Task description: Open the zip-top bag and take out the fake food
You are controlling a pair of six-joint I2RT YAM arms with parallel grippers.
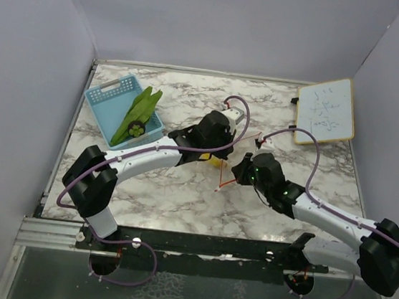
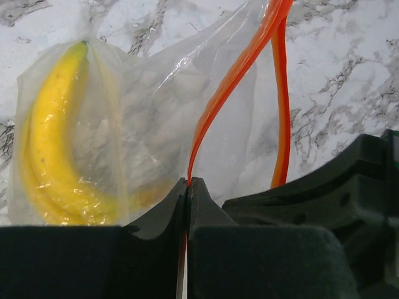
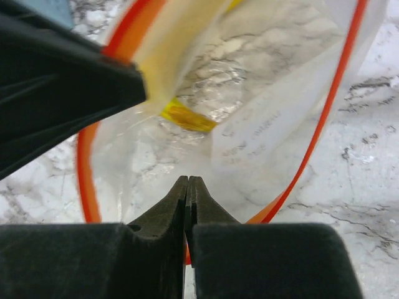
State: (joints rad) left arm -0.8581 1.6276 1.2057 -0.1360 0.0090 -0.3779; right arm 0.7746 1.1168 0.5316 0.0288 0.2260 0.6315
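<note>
**Q:** Entry one, left arm?
**A:** It reaches from the near-left corner to the middle of the table (image 1: 172, 198) with the elbow bent. The left gripper (image 2: 188, 185) is clamped on the orange zip strip (image 2: 232, 78).

**Q:** Right arm?
**A:** It lies low, reaching in from the near-right corner. The right gripper (image 3: 187, 185) is pinched tight on another part of the strip.

**Q:** Zip-top bag?
**A:** The zip-top bag (image 2: 156, 106) is held between both grippers at mid-table with its mouth gaping. The yellow banana (image 2: 47, 137) is inside.

**Q:** Other food?
**A:** The green leafy piece (image 1: 141, 108) and the dark round piece (image 1: 135, 129) are in the blue basket (image 1: 104, 99) near the far-left corner.
</note>
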